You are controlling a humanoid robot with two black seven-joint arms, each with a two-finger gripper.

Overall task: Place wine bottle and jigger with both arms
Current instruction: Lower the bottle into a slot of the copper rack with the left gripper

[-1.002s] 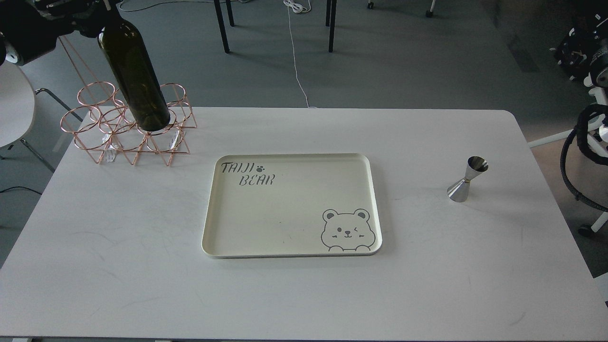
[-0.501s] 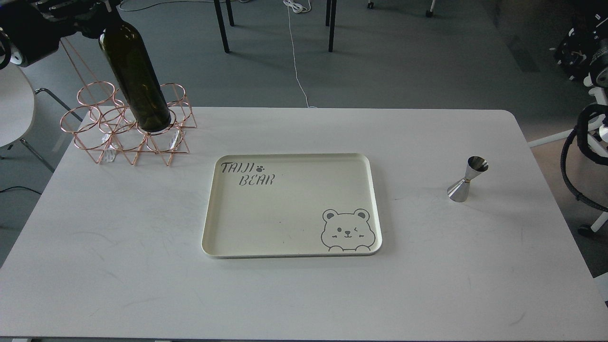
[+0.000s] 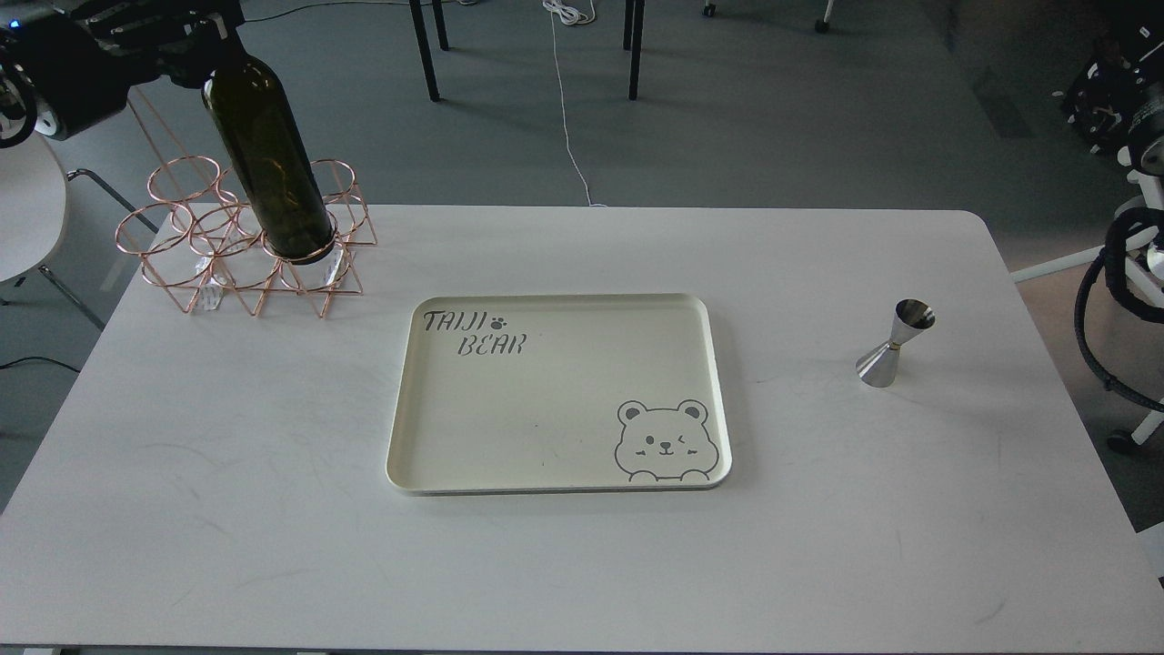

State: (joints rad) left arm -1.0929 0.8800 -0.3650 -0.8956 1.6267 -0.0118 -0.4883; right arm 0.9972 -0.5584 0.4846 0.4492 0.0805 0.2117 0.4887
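1. The left tool [image 3: 195, 36] sits at the top left corner of the head view, closed round the narrow neck of the wine bottle [image 3: 268, 164]. Its fingers read as one dark mass, so I judge the grip from the bottle hanging tilted beneath it.

2. The wine bottle runs down and to the right of the left tool. Its long axis leans, neck up toward the tool, base lower and further right.

3. The bottle's base sits in one ring of the rose-gold wire bottle rack [image 3: 241, 241], below and to the right of the left tool. I cannot tell whether the base rests on the rack or hangs just inside the ring.

4. The jigger [image 3: 896, 344] stands upright on the white surface [image 3: 227, 509], well apart from the left tool, far across to the right.

5. Of the right arm only dark arm parts and a looped black cable [image 3: 1105, 291] show at the right edge. The right tool is out of view, so its opening cannot be told.

6. The cream bear-print tray [image 3: 400, 409] lies between bottle and jigger, empty, below and right of the left tool.

7. The relation that matters: the jigger lies on the right arm's side, long axis vertical, so the right arm is the nearer one for it, while the left arm handles the bottle.
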